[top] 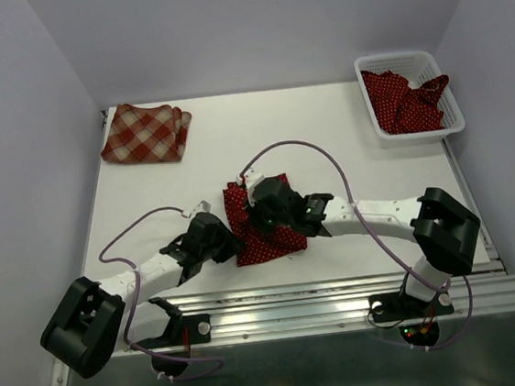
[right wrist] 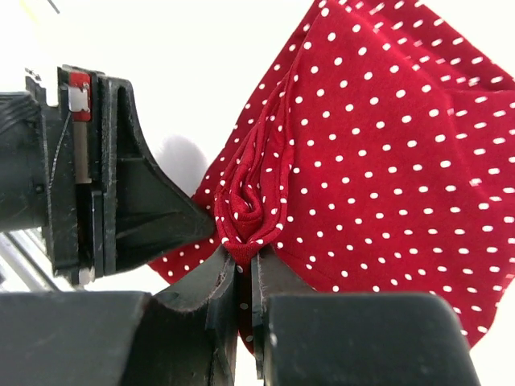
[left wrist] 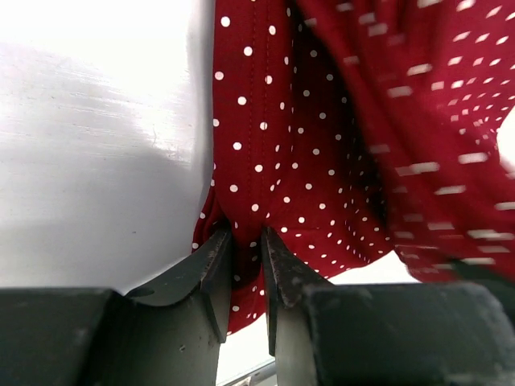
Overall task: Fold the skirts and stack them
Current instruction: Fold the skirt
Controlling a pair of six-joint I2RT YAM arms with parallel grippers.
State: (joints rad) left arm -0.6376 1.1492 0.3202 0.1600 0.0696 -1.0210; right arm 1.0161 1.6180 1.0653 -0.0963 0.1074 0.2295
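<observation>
My right gripper (right wrist: 243, 269) is pinched tight on a bunched, rolled fold at the edge of the polka-dot skirt (top: 268, 245). The cloth puckers up just above my fingertips at the bottom centre of the right wrist view. The rest of it fans out toward the upper right of that frame.

My left gripper (left wrist: 245, 265) is clamped on the same skirt too. Its two dark fingers (left wrist: 216, 269) stand close together at the bottom of the left wrist view. A strip of dotted cloth is caught between them, right by the hem (the far side of the fabric is blurred there).

From above, both grippers meet at the middle of the table (top: 325, 131). The skirt lies rumpled beneath and between them, left hand on its left edge, right hand nearer its centre.

The plaid skirt (top: 145, 133) lies folded at the upper left of the top view, well apart. At the upper right stands the white basket (top: 380, 127), with a second polka-dot skirt (top: 404, 99) heaped inside it.
</observation>
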